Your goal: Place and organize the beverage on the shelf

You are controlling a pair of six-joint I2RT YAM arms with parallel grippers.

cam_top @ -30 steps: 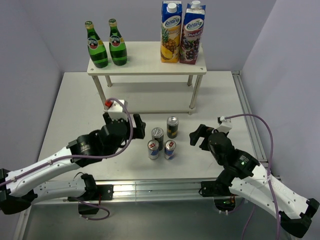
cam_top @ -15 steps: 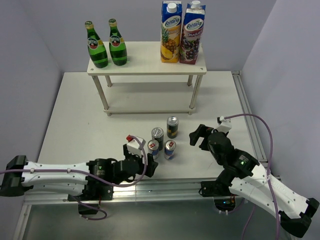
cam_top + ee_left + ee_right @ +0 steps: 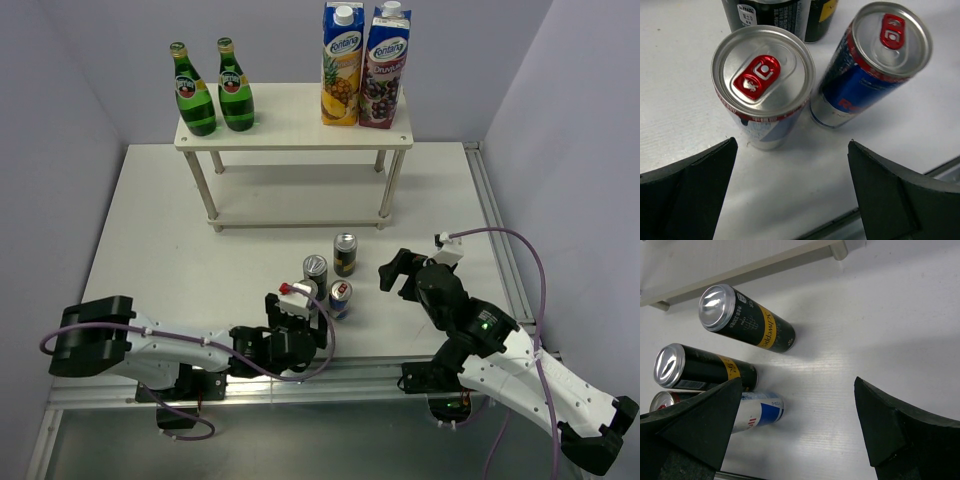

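Standing upright on the white table (image 3: 150,230), four drinks are grouped just in front of the small two-tier shelf (image 3: 300,128) of pale cream boards on thin white legs. Nearest the arms are two small blue-and-silver cans with silver lids and red pull tabs. The left blue-and-silver can (image 3: 762,82) and the right blue-and-silver can (image 3: 875,55) stand just beside each other; whether they touch cannot be told. Behind them stand two slim black cans with a yellow band and plain silver tops. The far dark slim can (image 3: 345,254) is closest to the shelf, and the near dark slim can (image 3: 315,270) is just left of it, beside the blue pair.

The shelf's top board carries the rest. At its left end are two green glass bottles with red labels and gold caps, the left green bottle (image 3: 194,95) and the right green bottle (image 3: 236,90), side by side. At its right end are two tall juice cartons pressed together, the pineapple carton (image 3: 341,65) and the purple-fruit carton (image 3: 384,70).

The left gripper (image 3: 791,145) sits low over the table's near edge with its fingers spread wide and gripping nothing; the left blue-and-silver can is just ahead of the gap. The right gripper (image 3: 797,382) hovers to the right of the cans, its fingers also wide apart with only bare table between them.
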